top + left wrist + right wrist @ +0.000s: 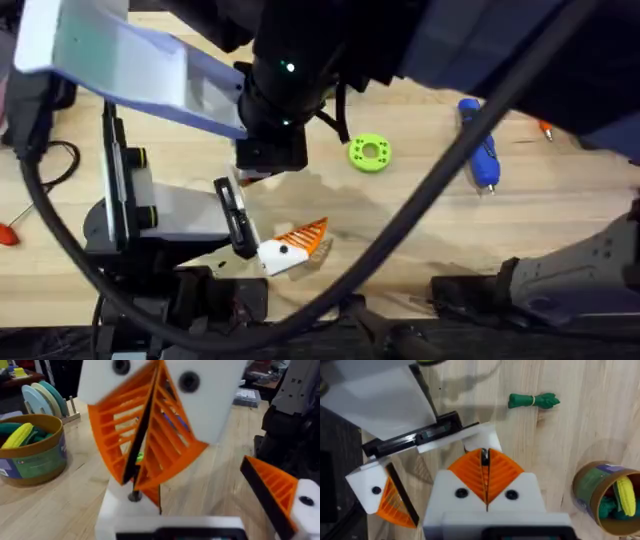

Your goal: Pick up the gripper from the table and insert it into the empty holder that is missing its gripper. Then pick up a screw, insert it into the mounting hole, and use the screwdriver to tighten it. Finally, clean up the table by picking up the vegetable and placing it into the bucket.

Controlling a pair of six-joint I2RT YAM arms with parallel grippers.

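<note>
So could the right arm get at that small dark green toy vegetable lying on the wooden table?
Probably yes. The small dark green toy vegetable lies alone on the wooden table ahead of the right gripper, with nothing on or against it. Its orange fingers are shut, so they would need to open first.

Pale wood-grain table (560, 225). The screwdriver (480, 145) is blue, the holed disc (370, 153) bright green. Dark green vegetable (534, 400) with a pale tie. The bucket (592, 491) has a brownish-orange rim and green-purple print. Gripper pads (485, 476) are ribbed orange on white blocks.
</note>
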